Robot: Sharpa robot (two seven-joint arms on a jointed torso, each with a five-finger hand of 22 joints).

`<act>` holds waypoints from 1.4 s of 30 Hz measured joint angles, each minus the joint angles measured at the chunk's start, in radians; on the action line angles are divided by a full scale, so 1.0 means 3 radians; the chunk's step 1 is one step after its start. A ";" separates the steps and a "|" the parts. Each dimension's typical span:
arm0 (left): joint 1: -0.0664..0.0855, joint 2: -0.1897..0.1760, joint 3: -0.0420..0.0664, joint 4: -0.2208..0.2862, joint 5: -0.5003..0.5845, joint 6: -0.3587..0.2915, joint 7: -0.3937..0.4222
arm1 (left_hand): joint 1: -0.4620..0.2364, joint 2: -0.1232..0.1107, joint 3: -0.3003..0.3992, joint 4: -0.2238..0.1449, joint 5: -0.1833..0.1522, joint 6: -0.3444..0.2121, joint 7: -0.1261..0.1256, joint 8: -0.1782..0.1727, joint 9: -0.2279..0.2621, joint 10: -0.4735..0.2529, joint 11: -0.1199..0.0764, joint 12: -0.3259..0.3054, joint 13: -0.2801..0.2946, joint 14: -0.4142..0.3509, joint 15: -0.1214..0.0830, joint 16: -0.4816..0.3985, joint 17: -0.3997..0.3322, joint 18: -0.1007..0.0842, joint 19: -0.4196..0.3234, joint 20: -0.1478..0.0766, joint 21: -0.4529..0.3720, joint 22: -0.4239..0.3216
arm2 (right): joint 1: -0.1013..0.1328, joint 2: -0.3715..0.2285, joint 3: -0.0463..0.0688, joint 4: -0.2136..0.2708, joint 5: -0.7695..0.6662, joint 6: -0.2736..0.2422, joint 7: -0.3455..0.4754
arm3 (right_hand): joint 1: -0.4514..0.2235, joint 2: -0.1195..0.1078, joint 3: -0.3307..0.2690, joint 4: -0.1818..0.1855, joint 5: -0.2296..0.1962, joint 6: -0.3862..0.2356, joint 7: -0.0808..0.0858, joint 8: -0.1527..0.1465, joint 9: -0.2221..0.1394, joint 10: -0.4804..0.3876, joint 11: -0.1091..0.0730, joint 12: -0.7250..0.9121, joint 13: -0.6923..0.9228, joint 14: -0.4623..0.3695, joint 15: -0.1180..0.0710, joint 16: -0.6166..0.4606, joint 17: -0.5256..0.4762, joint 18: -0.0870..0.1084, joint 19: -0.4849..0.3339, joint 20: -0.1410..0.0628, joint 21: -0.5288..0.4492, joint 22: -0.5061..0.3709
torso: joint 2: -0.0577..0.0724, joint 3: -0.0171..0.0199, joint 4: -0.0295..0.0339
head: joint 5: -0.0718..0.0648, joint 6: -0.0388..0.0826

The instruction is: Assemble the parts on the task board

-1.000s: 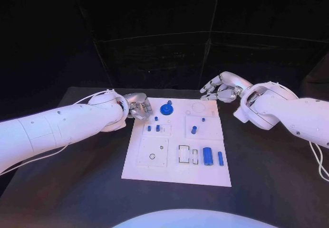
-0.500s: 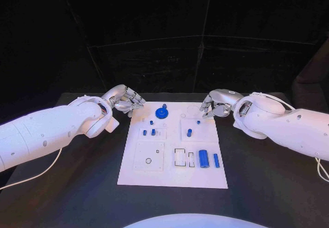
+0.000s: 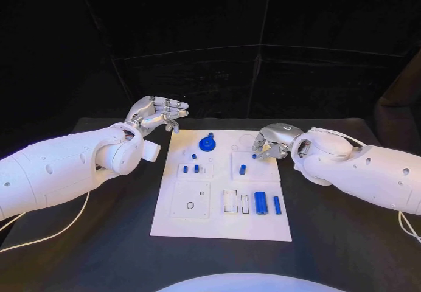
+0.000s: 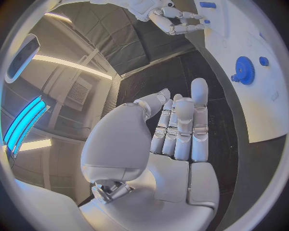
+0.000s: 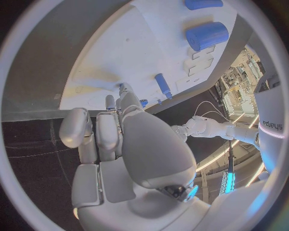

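Raised since before, left hand point(image 3: 156, 113) spreads empty; right hand point(image 3: 271, 140) curls over white task board point(image 3: 219, 225), grasp unclear; right wrist view reveals no fingertips touching it.

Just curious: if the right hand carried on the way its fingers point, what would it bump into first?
Probably the small blue peg on the task board just ahead of the right hand, though depth is hard to judge.

The right hand point(image 3: 271, 142) is covering the task board point(image 3: 219, 228) near its far right corner, with its curled fingers staying above the board. In the right wrist view that hand's own palm is blocking the fingertips, and the large blue cylinder point(image 5: 206, 34) is lying beside a blue part point(image 5: 203, 4) that the picture's rim is cutting off. The small blue pegs point(image 3: 196, 168) toward the board's left edge are showing too small to tell whether they are standing in holes or lying loose.
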 measured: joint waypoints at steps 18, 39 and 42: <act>0.0000 0.0023 -0.0002 0.0004 0.0215 0.0026 0.0159 | 0.0000 0.0000 -0.0051 -0.0032 0.0000 -0.0026 0.0025 0.0000 -0.0002 -0.0065 0.0018 0.0023 -0.0001 -0.0101 0.0006 -0.0084 -0.0182 -0.0001 -0.0025 0.0001 -0.0040 -0.0031 | -0.0037 0.0102 0.0003 -0.0067 -0.0034 0.0101 0.0011 | 0.0105 0.0105 0.0289 -0.0055 -0.0146 0.0068 0.0007 0.0000 0.0000 0.0102 0.0005 -0.0039 -0.0211 -0.0012 0.0012 0.0023 0.0036 0.0000 0.0012 0.0013 0.0000 0.0037 | 0.0001 0.0004 -0.0004 | 0.0015 -0.0012; 0.0000 0.0010 -0.0003 -0.0004 0.0240 0.0047 0.0152 | 0.0027 0.0027 -0.0069 -0.0050 -0.0001 -0.0049 0.0048 0.0000 -0.0004 -0.0101 0.0030 0.0039 -0.0001 -0.0112 0.0018 -0.0097 -0.0224 -0.0002 -0.0035 0.0011 -0.0054 -0.0041 | -0.0058 0.0079 0.0003 -0.0004 -0.0082 0.0022 -0.0061 | -0.0375 -0.0230 0.1660 -0.0334 -0.0233 0.0317 -0.0021 -0.0012 -0.0003 0.0389 0.0018 -0.0124 -0.0395 0.0001 -0.0001 0.0014 -0.0139 -0.0001 0.0208 -0.0019 0.0249 0.0434 | -0.0002 0.0004 -0.0004 | 0.0009 -0.0037; 0.0000 0.0008 -0.0003 -0.0005 0.0241 0.0049 0.0149 | 0.0027 0.0027 -0.0071 -0.0050 -0.0001 -0.0049 0.0048 0.0000 -0.0004 -0.0103 0.0030 0.0039 -0.0001 -0.0113 0.0019 -0.0103 -0.0230 -0.0002 -0.0035 0.0011 -0.0064 -0.0044 | -0.0058 0.0040 0.0003 0.0050 -0.0084 -0.0061 -0.0063 | -0.0511 -0.0334 0.1928 -0.0388 -0.0234 0.0335 -0.0023 -0.0017 0.0002 0.0431 -0.0014 -0.0136 -0.0397 0.0001 -0.0001 0.0014 -0.0147 -0.0001 0.0259 -0.0031 0.0310 0.0533 | -0.0005 0.0003 -0.0004 | 0.0012 -0.0038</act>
